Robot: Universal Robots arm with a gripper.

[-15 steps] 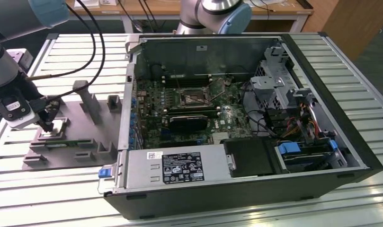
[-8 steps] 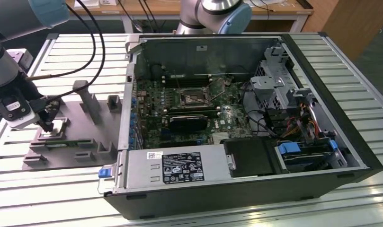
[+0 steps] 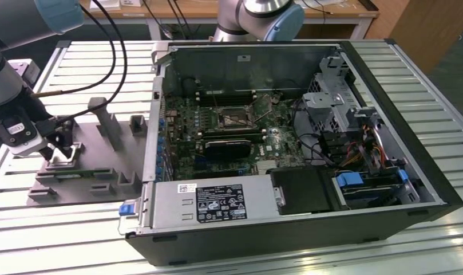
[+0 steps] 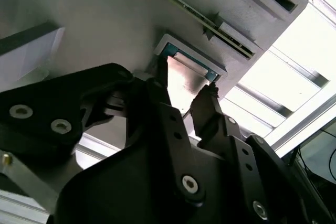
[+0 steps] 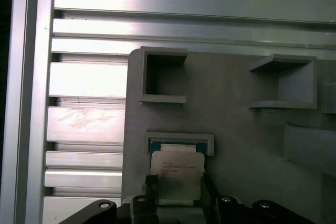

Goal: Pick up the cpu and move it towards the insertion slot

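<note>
Toward the fixture plate's (image 3: 94, 156) corner, exterior view: our gripper (image 3: 61, 152) sits over the cpu (image 3: 63, 160) — insertion slot (image 3: 233, 116) well apart inside the case (image 3: 292, 240). Second wrist view: fingers (image 4: 207, 103) straddle it. First wrist view: they open at its sides — we'd release it level, square.

End effector (image 5: 178, 184) hides part of the cpu (image 5: 177, 166).

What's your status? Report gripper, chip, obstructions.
Gripper opening around chip, over grey plate. Socket apart, inside open computer case. Case wall stands between.
</note>
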